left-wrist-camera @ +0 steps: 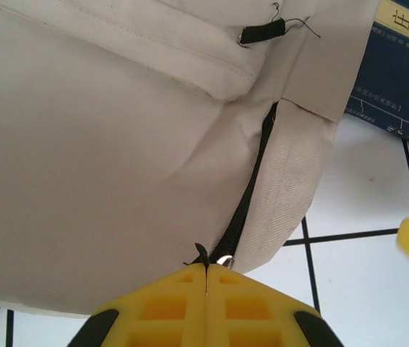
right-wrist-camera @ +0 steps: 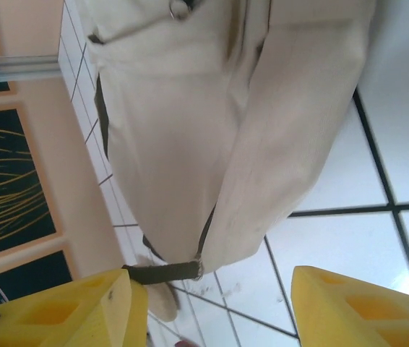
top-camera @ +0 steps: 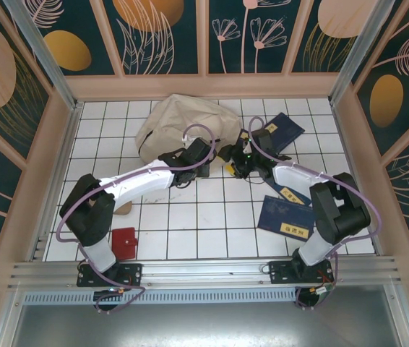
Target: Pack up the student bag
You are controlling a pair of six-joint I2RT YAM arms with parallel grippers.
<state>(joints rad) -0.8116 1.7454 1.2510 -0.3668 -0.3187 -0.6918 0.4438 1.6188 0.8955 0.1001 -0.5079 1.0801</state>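
White tiled table (top-camera: 183,217) with student bag (top-camera: 183,123), navy floral wall panels (top-camera: 165,32)

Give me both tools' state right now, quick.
Left tool: closed, pinching the zipper pull of the student bag.
Right tool: open, holding nothing.

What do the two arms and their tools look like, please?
The left arm and right arm have white shells, black joints and looping purple cables. The left tool and right tool are blocky yellow, with square recesses.
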